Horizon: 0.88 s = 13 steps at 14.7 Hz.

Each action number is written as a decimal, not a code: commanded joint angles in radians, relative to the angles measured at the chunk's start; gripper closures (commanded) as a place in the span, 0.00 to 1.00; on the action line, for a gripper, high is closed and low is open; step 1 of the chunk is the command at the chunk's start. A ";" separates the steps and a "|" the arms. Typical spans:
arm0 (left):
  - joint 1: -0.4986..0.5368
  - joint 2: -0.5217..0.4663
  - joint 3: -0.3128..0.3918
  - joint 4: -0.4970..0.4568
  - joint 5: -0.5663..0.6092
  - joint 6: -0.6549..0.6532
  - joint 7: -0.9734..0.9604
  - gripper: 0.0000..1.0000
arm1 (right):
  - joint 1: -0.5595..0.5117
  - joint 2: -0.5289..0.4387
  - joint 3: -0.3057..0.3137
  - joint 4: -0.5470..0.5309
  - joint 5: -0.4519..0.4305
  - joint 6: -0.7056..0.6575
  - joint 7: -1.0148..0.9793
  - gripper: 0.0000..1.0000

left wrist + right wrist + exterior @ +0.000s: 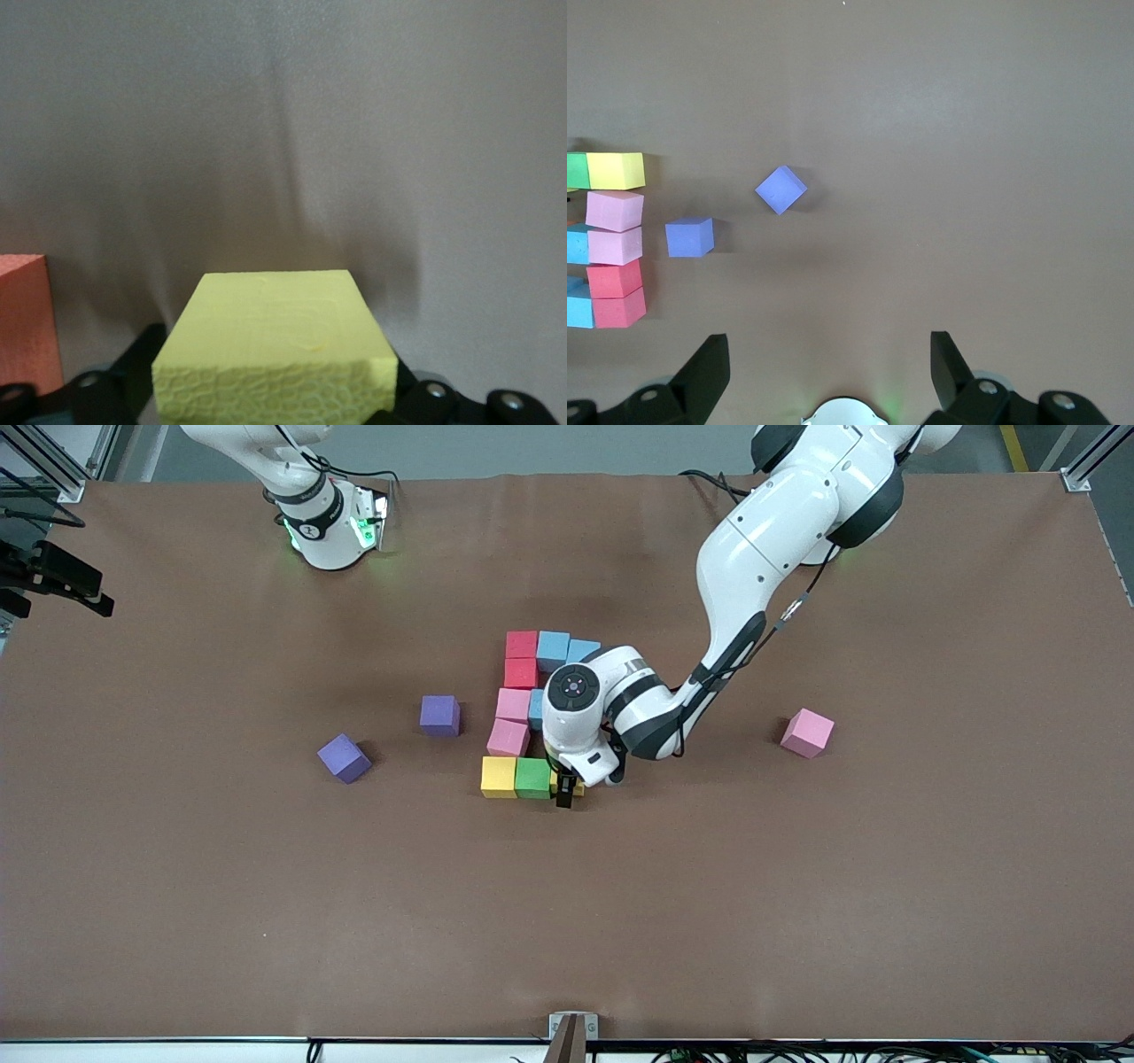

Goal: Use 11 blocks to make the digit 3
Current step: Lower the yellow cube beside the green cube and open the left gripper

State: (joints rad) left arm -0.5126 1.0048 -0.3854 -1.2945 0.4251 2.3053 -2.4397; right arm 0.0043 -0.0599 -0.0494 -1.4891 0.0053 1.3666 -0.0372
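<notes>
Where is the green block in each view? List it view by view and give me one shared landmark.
Front view: green block in the figure's row nearest the camera, touching the corner yellow block.
Left wrist view: not in it.
Right wrist view: cut off at the picture's edge, against the same yellow block.
Shared landmark: that yellow block, front and right wrist views.

Front cam high, facing robots; left wrist cam tight on yellow block (pixel 275 350); right wrist overhead, shares block cluster.

Looks like a robotics lab: brown-covered table (pixel 266 921), aluminium frame posts (pixel 1085 460), two mounted white arms, loose cables.
</notes>
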 commanded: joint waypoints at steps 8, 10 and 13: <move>0.029 -0.103 -0.001 -0.019 -0.035 -0.064 -0.010 0.00 | -0.003 -0.031 -0.004 -0.026 0.008 0.011 -0.007 0.00; 0.036 -0.118 0.000 -0.017 -0.055 -0.064 -0.012 0.00 | -0.001 -0.031 -0.004 -0.026 0.008 0.012 -0.007 0.00; 0.060 -0.161 -0.012 -0.019 -0.057 -0.122 -0.004 0.00 | -0.001 -0.031 -0.004 -0.026 0.007 0.012 -0.009 0.00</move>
State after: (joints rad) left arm -0.4733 0.8946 -0.3876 -1.2906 0.3876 2.2284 -2.4397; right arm 0.0043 -0.0627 -0.0516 -1.4891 0.0053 1.3678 -0.0383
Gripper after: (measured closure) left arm 0.000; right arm 0.000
